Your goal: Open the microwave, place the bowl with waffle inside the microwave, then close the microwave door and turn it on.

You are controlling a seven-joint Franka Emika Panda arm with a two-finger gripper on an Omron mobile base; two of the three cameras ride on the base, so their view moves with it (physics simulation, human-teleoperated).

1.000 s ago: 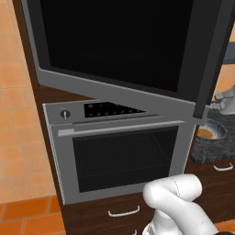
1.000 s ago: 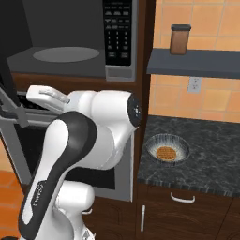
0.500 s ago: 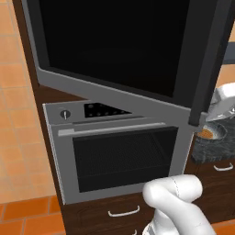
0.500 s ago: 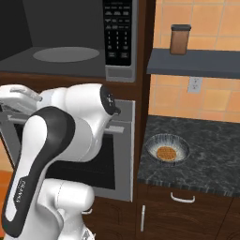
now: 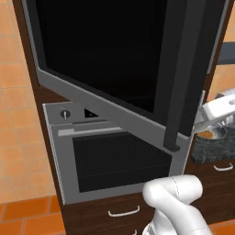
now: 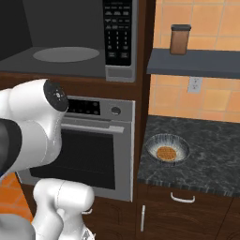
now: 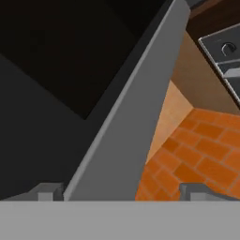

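Dark brown cabinets (image 6: 187,218) with pale curved handles stand under a black speckled worktop (image 6: 211,159). Orange tiles cover the wall (image 6: 215,101), which bears a socket (image 6: 195,84). A grey shelf (image 6: 192,68) carries a brown canister (image 6: 180,39). The floor (image 5: 23,213) is orange brick. A silver oven (image 6: 101,145) sits in the cabinetry.

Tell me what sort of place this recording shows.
A home-style kitchen, rendered: a silver-grey microwave with a black keypad built in above a silver wall oven, and a dark speckled stone counter carrying a small grey bowl with a waffle.
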